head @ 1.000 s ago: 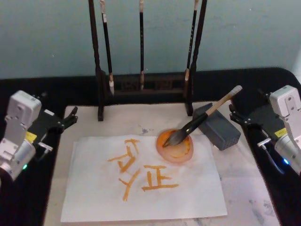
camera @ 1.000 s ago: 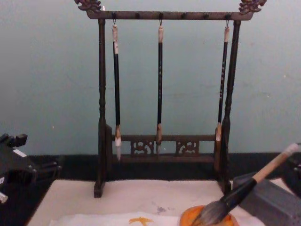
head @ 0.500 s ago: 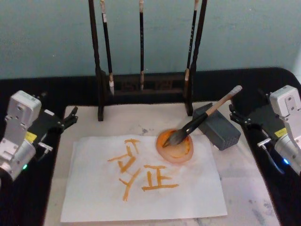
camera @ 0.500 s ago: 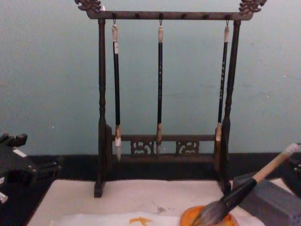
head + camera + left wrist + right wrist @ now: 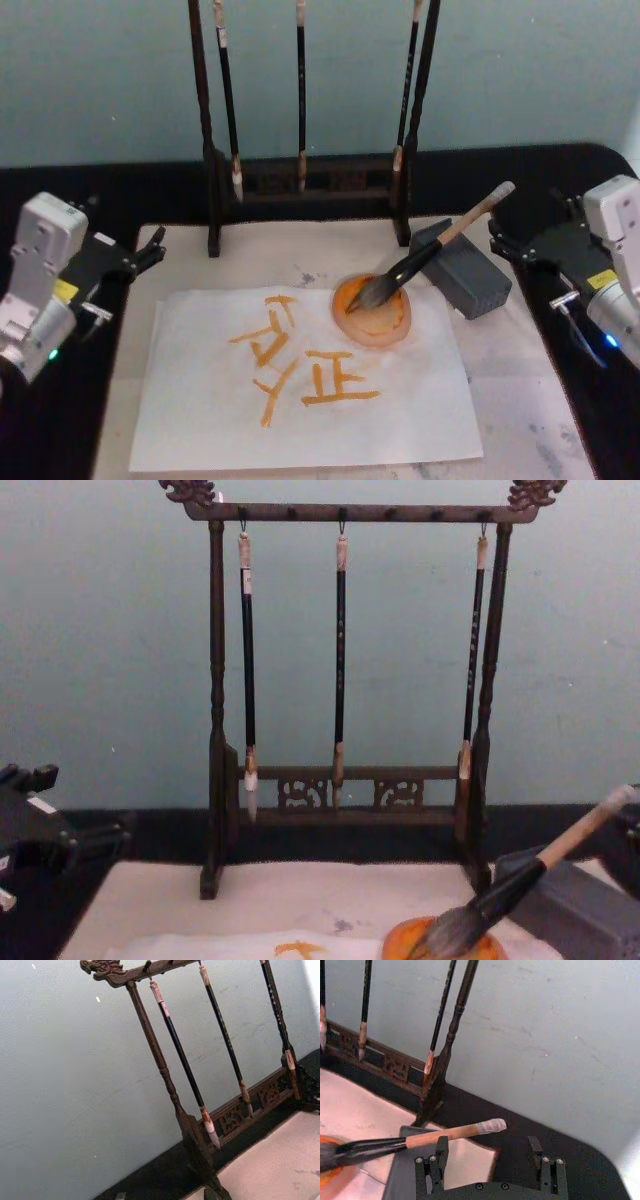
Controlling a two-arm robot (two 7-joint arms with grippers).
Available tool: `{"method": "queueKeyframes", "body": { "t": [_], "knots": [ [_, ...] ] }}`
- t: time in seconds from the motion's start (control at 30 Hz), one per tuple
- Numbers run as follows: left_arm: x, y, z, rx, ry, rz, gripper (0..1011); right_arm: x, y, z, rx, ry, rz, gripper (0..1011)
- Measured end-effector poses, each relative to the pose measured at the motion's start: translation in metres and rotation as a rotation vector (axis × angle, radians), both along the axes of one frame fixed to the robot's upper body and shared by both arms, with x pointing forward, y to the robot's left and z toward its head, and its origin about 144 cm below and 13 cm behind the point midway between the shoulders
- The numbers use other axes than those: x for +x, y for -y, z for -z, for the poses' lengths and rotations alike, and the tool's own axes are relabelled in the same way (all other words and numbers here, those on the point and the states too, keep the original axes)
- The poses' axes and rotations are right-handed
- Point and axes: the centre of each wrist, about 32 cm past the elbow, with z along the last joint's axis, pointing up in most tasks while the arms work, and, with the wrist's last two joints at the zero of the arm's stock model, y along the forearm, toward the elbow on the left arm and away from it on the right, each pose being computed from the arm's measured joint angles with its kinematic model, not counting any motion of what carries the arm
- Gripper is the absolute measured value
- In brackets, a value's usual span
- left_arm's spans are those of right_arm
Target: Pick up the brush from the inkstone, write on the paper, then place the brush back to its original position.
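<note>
Brush point(image 5: 430, 255) tuft-down in the orange dish point(image 5: 390, 325) on the paper point(image 5: 300, 420)'s far-right corner, handle propped on a grey block point(image 5: 470, 275); rack point(image 5: 320, 182) of three thin brushes point(image 5: 300, 90) behind. Orange characters on the paper, one looks like 正. Right gripper point(image 5: 497, 243) spread, near the handle end; left gripper point(image 5: 150, 252) parked left, also open.

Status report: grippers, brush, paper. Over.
Left gripper, right gripper open, empty, aside. Brush tip in orange dish, handle on inkstone. Paper lettered; dish overlaps its corner.
</note>
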Motion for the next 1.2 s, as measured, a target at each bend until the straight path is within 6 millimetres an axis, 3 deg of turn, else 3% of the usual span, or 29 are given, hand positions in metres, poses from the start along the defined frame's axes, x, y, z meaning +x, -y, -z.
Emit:
{"method": "queueKeyframes", "body": {
  "t": [0.47, 0.87, 1.2],
  "knots": [
    [0.0, 0.0, 0.0, 0.0, 0.0, 0.0, 1009, 0.002, 0.007, -0.02, 0.423, -0.253, 0.013, 1000],
    [0.0, 0.0, 0.0, 0.0, 0.0, 0.0, 1010, 0.022, 0.005, -0.029, 0.857, -0.547, 0.065, 1000],
    [0.0, 0.0, 0.0, 0.0, 0.0, 0.0, 1010, 0.038, 0.0, -0.026, 1.005, -0.595, 0.076, 1000]
  ]
}}
